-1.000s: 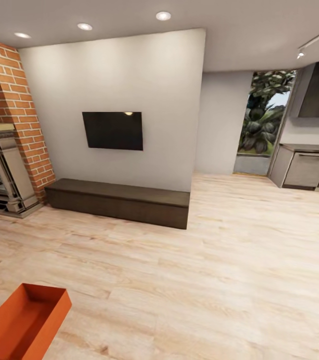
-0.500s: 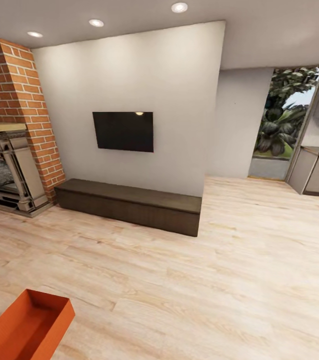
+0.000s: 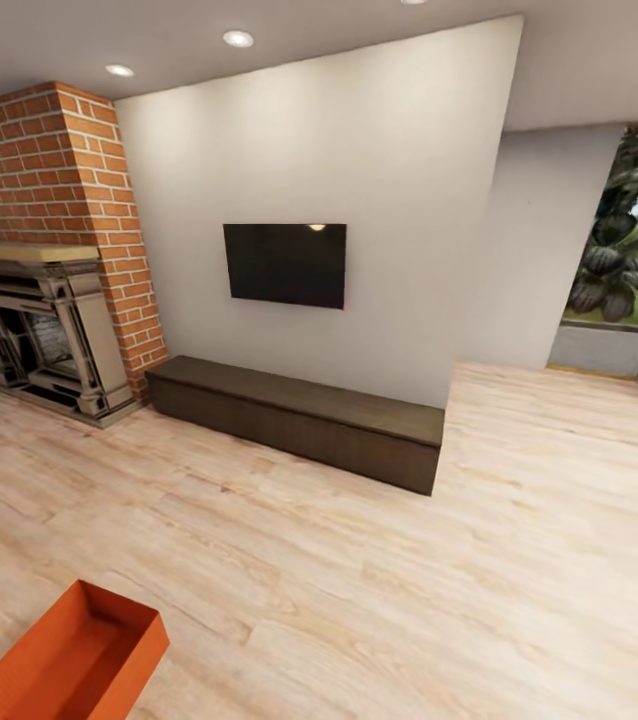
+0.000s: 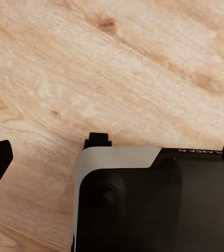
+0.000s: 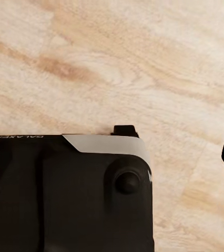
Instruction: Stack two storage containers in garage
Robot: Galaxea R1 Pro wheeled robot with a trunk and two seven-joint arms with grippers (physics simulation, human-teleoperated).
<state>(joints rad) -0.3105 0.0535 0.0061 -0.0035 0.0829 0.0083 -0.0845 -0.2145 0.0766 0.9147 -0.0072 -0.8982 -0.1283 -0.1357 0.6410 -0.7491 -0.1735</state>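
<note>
1. Resting on the light wood plank floor (image 3: 359,600) at the near left of the head view, one orange-red rectangular open-topped bin (image 3: 69,665) holds nothing in its visible part.
2. Its long axis runs diagonally, far end pointing toward the dark low bench (image 3: 299,420).
3. Both wrist views show dark fingertips over planks, gripping nothing; the width of opening cannot be determined.
4. Farther: brick fireplace (image 3: 54,250), black wall-mounted screen (image 3: 285,264).

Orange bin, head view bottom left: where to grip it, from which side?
Grip the storage container by a long side wall's top rim, coming from above. It sits upright and open-topped on the wood floor, so its thin rim is exposed; jaws could straddle the wall. Its near end is cut off.
</note>
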